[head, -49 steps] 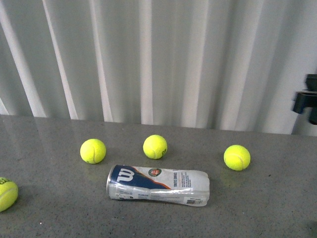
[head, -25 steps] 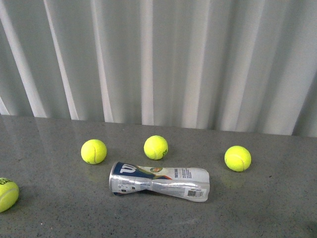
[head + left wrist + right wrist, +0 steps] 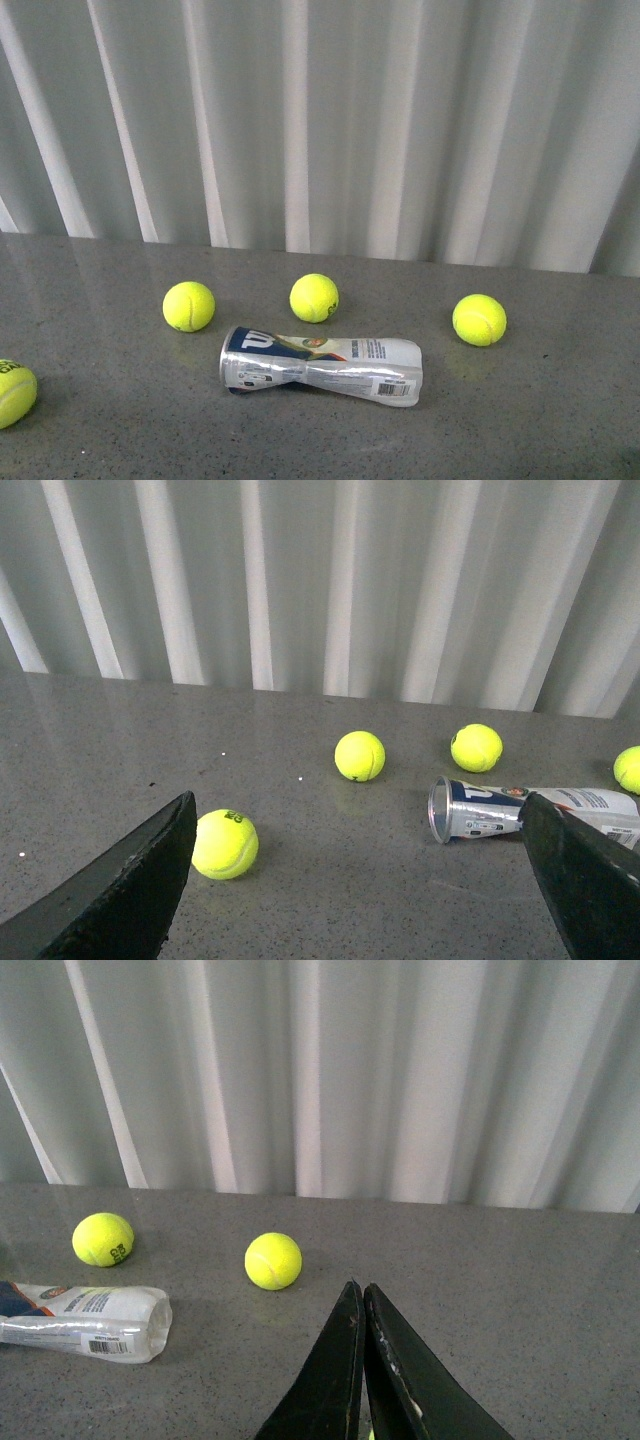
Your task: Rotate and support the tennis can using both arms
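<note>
Our left gripper (image 3: 355,805) gapes; our right gripper (image 3: 360,1288) is pinched together. We see the crumpled clear tennis can (image 3: 320,367) lying on the speckled table (image 3: 520,430) among fuzzy balls (image 3: 314,297).

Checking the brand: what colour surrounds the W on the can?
Dark blue; the can shows it best in the front view.

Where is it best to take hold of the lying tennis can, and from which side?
Probably near the silver-rimmed open end, coming from above: the tennis can lies on its side, and its middle looks crushed and twisted, so less firm.
</note>
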